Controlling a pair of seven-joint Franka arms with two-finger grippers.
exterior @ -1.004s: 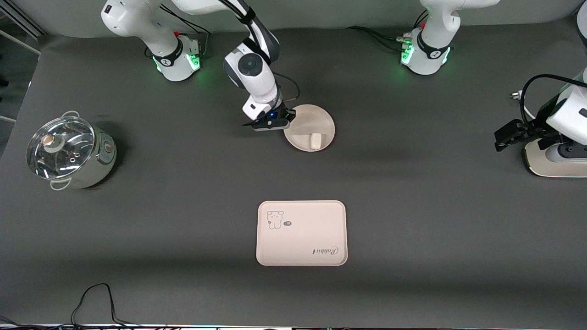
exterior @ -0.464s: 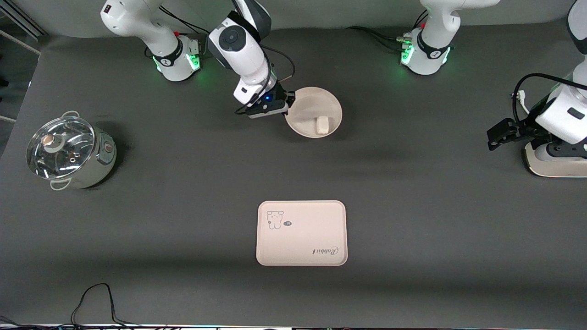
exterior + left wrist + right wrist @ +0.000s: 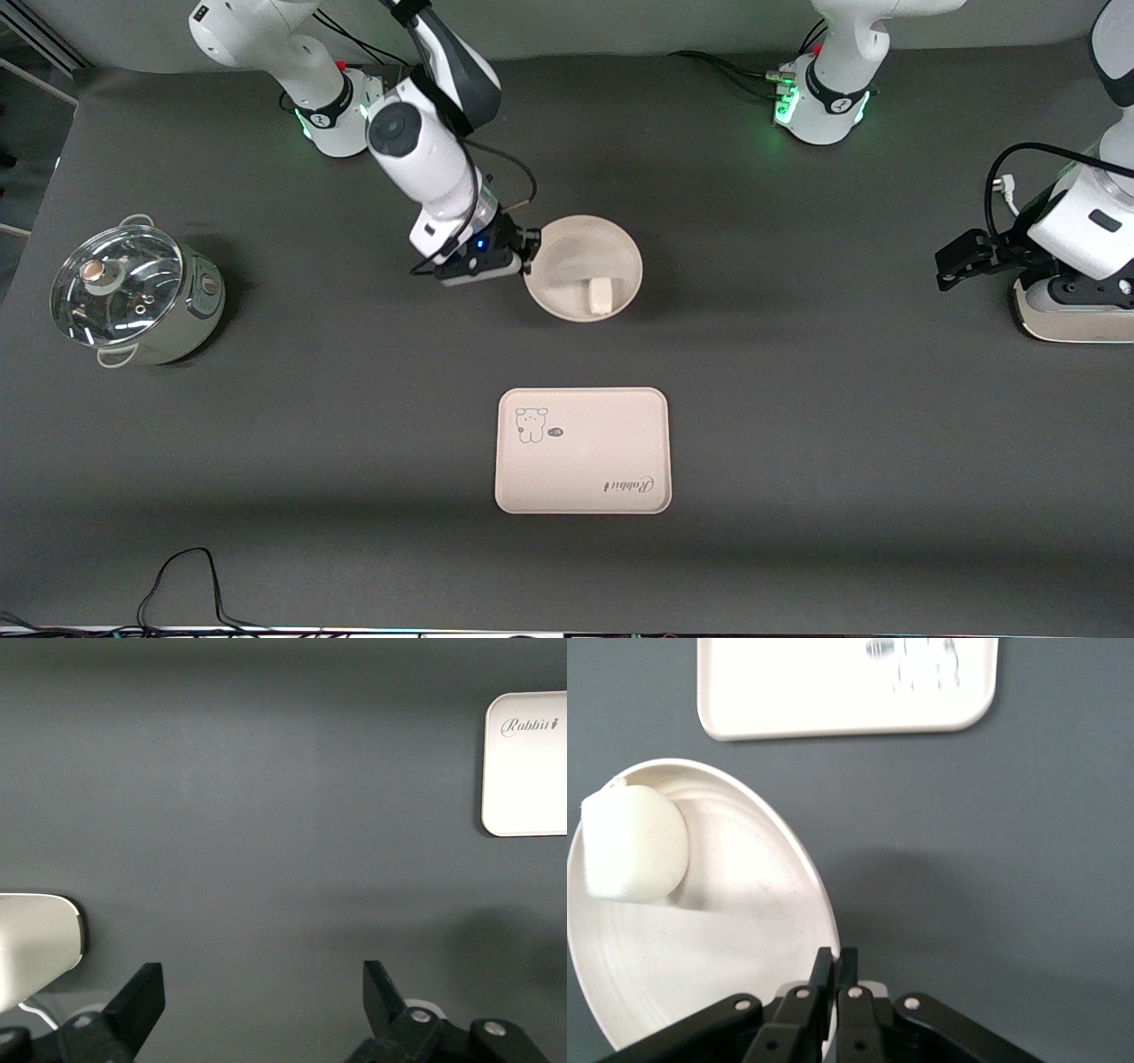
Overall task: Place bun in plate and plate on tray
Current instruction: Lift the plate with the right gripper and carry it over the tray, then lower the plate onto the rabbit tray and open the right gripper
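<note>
We found the tray [image 3: 530, 762] cut off by the left wrist view's edge, with only its "Rabbit" corner showing. In the right wrist view the plate [image 3: 744, 992] ran past the frame, its gripped rim hidden under the jaws.

- You're looking at a dark grey tabletop [image 3: 797, 399], matte and evenly lit.
- You see a lidded cream electric pot [image 3: 133, 292] toward the right arm's end.
- A black cable [image 3: 182, 580] loops along your nearest edge.

Right end effector [image 3: 529, 251] is clamped shut in mid-air; left end effector [image 3: 952, 263] is held open, waiting.
</note>
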